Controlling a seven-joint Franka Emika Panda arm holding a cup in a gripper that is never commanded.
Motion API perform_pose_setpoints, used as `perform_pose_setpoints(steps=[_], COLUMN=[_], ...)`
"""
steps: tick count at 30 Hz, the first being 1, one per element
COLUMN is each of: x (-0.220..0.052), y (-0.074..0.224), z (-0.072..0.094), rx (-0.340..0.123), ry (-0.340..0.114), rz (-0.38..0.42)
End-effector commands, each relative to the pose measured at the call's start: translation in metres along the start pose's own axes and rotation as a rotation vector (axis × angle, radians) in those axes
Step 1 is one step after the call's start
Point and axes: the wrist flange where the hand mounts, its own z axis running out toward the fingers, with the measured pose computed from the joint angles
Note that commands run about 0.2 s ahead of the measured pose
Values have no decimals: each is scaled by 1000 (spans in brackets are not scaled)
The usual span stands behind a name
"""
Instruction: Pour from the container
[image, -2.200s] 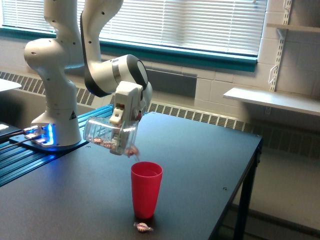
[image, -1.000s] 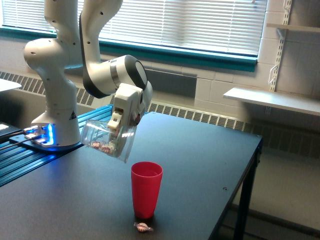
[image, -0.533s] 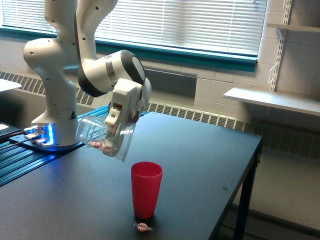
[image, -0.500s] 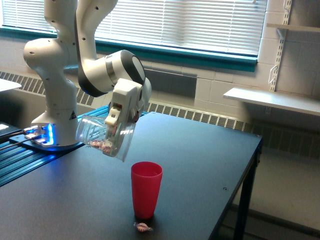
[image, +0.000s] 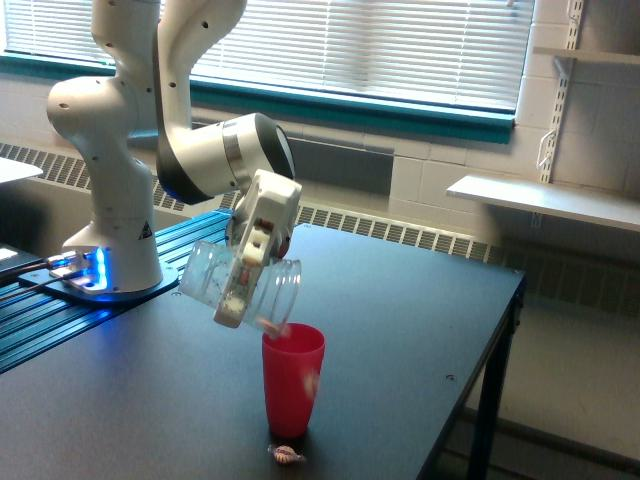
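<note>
Container sits clamped in your gripper, tipped mouth-down just above the red cup's rim. One wrapped candy lies on the black table beside the cup's base.

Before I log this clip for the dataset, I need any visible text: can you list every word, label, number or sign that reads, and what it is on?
No text can be read here.
A small dark triangular mark sits on the robot's white base column; whatever it shows is too small to read.
The clear container, the red cup and the gripper show no print.
</note>
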Motion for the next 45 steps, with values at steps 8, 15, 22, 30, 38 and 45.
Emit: perform_pose_setpoints(steps=[8, 15, 22, 30, 38, 45], x=[13, 21, 47, 40, 35, 30], y=[-14, -14, -12, -9, -5, -3], z=[-31, -43, -65, -73, -72, -71], rx=[49, 60, 95, 77, 80, 72], ry=[66, 62, -44, -103, -98, -93], rz=[-4, 24, 266, 363, 359, 349])
